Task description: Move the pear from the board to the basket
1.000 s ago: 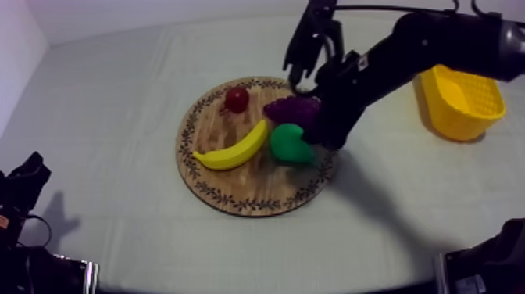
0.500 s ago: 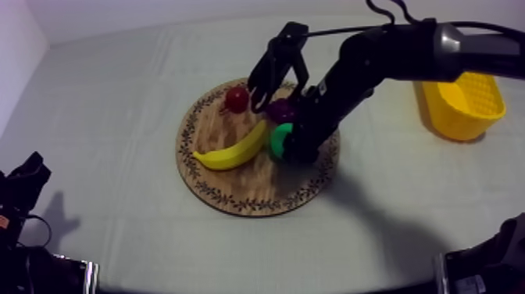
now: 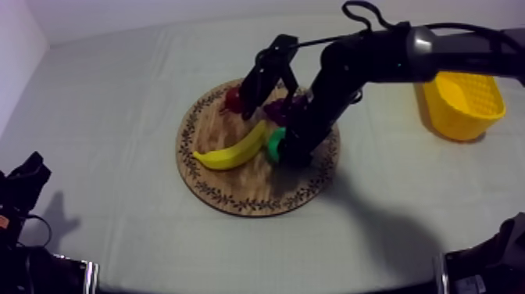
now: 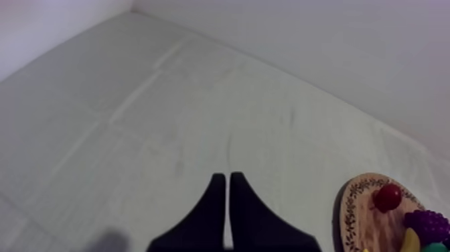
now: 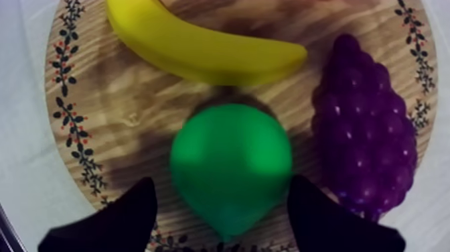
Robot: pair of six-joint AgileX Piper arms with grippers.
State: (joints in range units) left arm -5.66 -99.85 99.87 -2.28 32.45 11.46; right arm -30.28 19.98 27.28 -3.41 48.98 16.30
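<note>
The green pear (image 5: pixel 231 164) lies on the round wooden board (image 5: pixel 134 94), between the yellow banana (image 5: pixel 201 47) and the purple grapes (image 5: pixel 365 127). My right gripper (image 5: pixel 221 182) is open and low over the pear, one black finger at each side of it. From above, the right arm reaches in from the upper right and its gripper (image 3: pixel 287 148) covers most of the pear (image 3: pixel 273 144). The yellow basket (image 3: pixel 461 102) stands at the right of the table. My left gripper (image 4: pixel 224 177) is shut on nothing over bare cloth, left of the board (image 4: pixel 353 208).
On the board (image 3: pixel 250 188) there are also a banana (image 3: pixel 230 153), a small red fruit (image 3: pixel 233 98) and grapes (image 3: pixel 281 109), all close around the pear. Open cloth lies between the board and the basket. The left arm (image 3: pixel 23 178) rests at the near left.
My right arm has swung left from beside the grapes and come down over the pear, now straddling it. The fruit and the left arm have not moved.
</note>
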